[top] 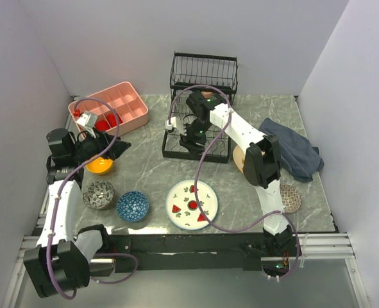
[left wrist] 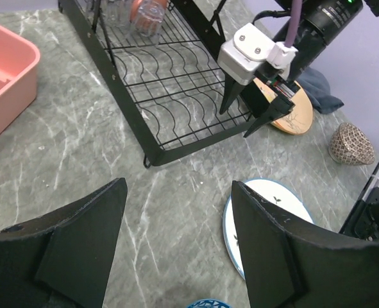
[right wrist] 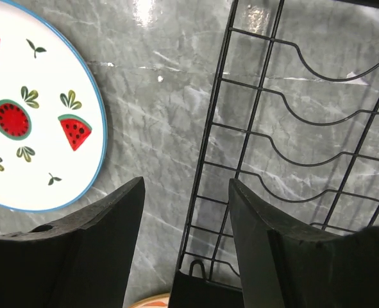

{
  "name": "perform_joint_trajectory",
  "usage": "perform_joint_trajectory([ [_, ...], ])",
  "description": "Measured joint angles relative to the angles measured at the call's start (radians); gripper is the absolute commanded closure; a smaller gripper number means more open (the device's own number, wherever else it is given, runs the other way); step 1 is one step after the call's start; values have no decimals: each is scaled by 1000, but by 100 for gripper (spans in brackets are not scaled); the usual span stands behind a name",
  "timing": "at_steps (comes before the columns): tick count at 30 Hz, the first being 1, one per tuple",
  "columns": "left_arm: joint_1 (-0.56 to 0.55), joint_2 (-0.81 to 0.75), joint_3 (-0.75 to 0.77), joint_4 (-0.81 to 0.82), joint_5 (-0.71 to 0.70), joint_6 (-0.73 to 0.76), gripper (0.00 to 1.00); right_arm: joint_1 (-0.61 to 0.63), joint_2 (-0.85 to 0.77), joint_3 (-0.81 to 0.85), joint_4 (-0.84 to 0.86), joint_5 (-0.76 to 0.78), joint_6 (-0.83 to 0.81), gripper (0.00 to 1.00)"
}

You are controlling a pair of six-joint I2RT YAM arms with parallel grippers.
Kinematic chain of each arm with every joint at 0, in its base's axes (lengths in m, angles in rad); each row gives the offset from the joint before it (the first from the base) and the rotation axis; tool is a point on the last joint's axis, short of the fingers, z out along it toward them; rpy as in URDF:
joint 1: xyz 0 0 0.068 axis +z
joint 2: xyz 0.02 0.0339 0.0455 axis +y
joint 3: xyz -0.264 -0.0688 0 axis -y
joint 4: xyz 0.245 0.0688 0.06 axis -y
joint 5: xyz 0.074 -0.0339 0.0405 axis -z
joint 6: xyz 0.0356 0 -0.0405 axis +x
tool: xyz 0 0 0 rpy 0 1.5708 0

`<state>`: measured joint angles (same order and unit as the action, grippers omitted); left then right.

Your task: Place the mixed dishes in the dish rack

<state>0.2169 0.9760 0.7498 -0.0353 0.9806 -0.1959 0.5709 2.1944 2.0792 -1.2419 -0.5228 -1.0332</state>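
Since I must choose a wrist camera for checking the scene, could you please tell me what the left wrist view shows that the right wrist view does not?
Left wrist only: the pink tray, the clear glass, the brown patterned bowl and the dark cloth. Right wrist only: the red watermelon slices painted on the white plate. Both: that plate, the dish rack, the marble table and the right hand.
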Motion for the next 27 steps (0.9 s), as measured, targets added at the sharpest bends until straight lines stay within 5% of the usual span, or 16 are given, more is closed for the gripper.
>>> perform_joint_trajectory([
  [11,50,-10,-7,0,1,-11,28,40,31,-19,24,51,11,52],
  [19,52,-10,-8,0,3,-11,28,49,39,-28,60,102,18,91],
  [27,51,-15,-20,-3,17,-3,28,65,-56,-199,188,158,25,99],
])
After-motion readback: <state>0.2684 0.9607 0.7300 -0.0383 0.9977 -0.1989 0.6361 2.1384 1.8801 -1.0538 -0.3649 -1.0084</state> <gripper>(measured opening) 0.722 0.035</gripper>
